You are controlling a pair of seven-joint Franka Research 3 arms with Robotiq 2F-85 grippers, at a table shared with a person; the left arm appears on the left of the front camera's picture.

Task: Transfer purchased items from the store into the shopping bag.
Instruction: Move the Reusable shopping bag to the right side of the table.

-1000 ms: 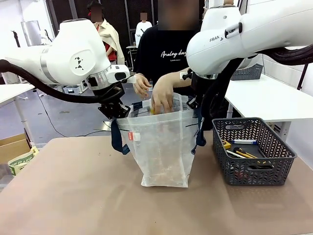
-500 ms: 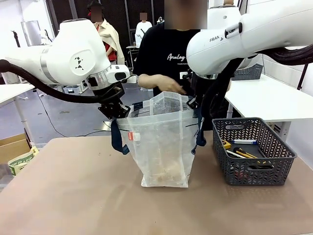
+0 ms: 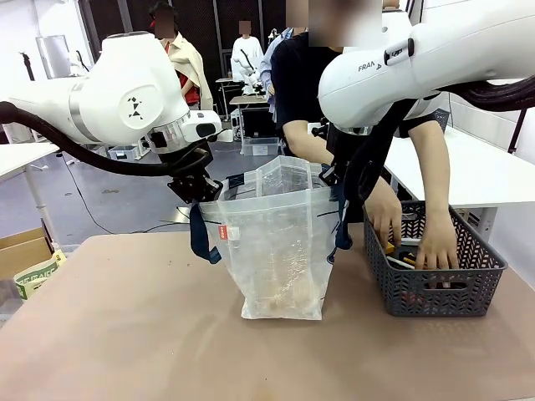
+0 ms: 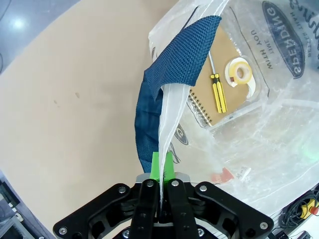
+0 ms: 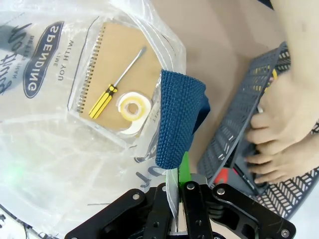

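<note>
The tan table (image 3: 125, 334) leaves open room on my side; the bag (image 3: 276, 251) stands at its middle, mouth held wide, the left gripper (image 4: 162, 167) clamped together on one rim by its blue strap (image 4: 174, 55), the right gripper (image 5: 180, 172) pinched on the opposite rim; the film looks thin, limp and slippery, so I judge the strap seam the firmest hold; a notebook (image 5: 114, 50), screwdriver (image 5: 118, 81) and tape (image 5: 133, 107) lie flat inside, all light by the look; the basket (image 3: 435, 292) sits just right of the bag, the person's hands (image 3: 439, 246) in it; my right arm crowds that gap.
</note>
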